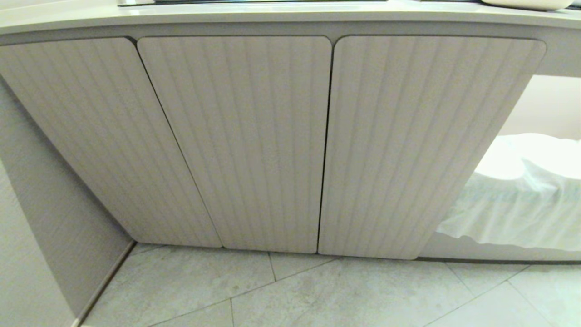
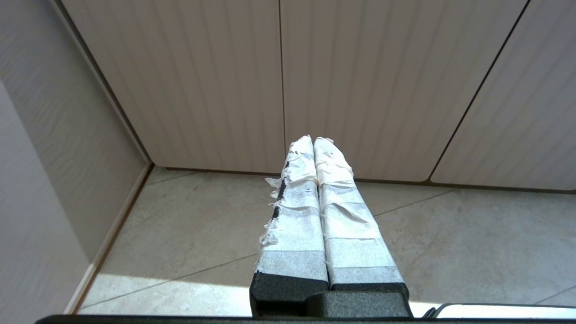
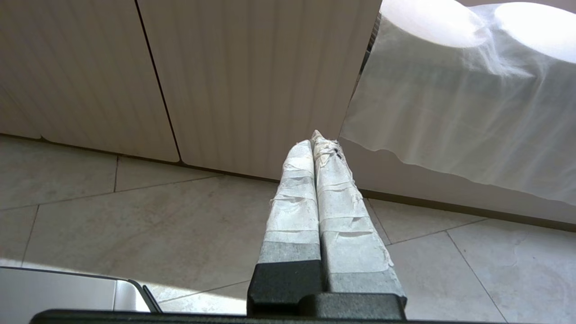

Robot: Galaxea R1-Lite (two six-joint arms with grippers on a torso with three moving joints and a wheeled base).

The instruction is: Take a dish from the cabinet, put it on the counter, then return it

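The beige ribbed cabinet (image 1: pixel 236 136) fills the head view with all three of its doors closed. The counter (image 1: pixel 272 18) runs along its top edge. The dish is hidden. Neither arm shows in the head view. In the left wrist view my left gripper (image 2: pixel 313 139) is shut and empty, hanging low over the floor and pointing at the cabinet (image 2: pixel 279 81). In the right wrist view my right gripper (image 3: pixel 315 139) is shut and empty too, low over the tiles near the right end of the cabinet (image 3: pixel 252 81).
A white cloth (image 1: pixel 526 200) drapes over something to the right of the cabinet, also seen as the cloth (image 3: pixel 459 99) beside my right gripper. A side wall (image 1: pixel 41 227) closes the left. Grey floor tiles (image 1: pixel 317 295) lie in front. A pale object (image 1: pixel 526 3) rests on the counter's far right.
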